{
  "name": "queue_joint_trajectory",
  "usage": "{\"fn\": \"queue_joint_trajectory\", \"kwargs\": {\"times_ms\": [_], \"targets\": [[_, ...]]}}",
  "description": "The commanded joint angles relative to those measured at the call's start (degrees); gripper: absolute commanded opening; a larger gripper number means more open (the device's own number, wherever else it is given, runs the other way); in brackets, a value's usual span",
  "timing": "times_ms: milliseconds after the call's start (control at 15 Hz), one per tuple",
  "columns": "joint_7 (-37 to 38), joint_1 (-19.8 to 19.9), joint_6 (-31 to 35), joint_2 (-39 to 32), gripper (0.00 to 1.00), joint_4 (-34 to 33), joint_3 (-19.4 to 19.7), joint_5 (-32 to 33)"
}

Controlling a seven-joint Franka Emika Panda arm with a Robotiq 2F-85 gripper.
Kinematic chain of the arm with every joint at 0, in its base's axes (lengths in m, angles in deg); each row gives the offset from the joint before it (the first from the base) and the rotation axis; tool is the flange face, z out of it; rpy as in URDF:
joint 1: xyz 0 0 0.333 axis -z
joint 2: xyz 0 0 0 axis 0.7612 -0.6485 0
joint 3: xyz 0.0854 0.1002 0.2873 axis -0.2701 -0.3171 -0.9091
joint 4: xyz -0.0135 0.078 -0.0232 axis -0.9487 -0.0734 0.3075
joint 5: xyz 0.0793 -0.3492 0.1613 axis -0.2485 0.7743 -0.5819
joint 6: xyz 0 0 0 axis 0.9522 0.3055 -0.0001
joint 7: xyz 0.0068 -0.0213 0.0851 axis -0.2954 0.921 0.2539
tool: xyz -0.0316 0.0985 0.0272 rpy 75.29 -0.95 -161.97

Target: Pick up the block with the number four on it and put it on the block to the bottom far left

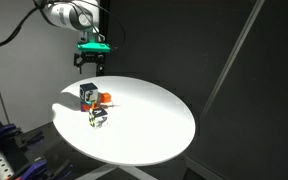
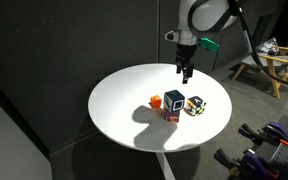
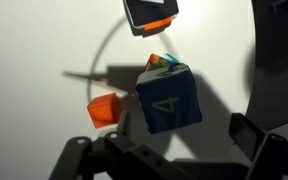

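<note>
Blue top with a big four on it, so clearly looking at the four block (image 3: pixel 169 105), and seems to be sitting on the red and yellow block (image 3: pixel 159 62) already, with just a corner of that lower one peeking out behind it in the wrist view. Looks twisted against the one underneath, not squared up, so worth worrying about. As for the gripper (image 2: pixel 186 73): hanging above the stack, jaws spread wide, nothing held, clear of both blocks as far as the exterior views go. Biggest risk from here imo: dropping down or swinging sideways too low and clipping the top block, shoving it off or toppling the whole stack. Better to lift straight up before heading anywhere else. Also need to mind the little orange piece (image 3: pixel 104 110) just beside the stack and the black-and-white cube (image 2: pixel 195 105) near it on another side; easy to knock either into the bottom block and upset things. Can't judge the real overlap between the two faces from these angles, so might also slide off unprompted given enough overhang. Plenty of bare white table (image 1: pixel 154 125) around, so at least no worry about anything rolling off the rim right away.
</note>
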Motion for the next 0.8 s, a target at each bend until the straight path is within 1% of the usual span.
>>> {"fn": "queue_joint_trajectory", "kwargs": {"times_ms": [0,333,467,533,733], "targets": [[8.3,0.8,-0.4,4.5,1.00,3.2,1.1,-1.1],[20.5,1.7,1.1,6.2,1.00,5.1,2.7,-1.9],[24.0,1.8,1.8,6.4,1.00,5.8,3.0,-1.6],[20.8,1.6,0.5,4.6,1.00,3.8,2.8,-1.1],[21.3,1.6,0.6,4.4,1.00,4.0,2.8,-1.1]]}}
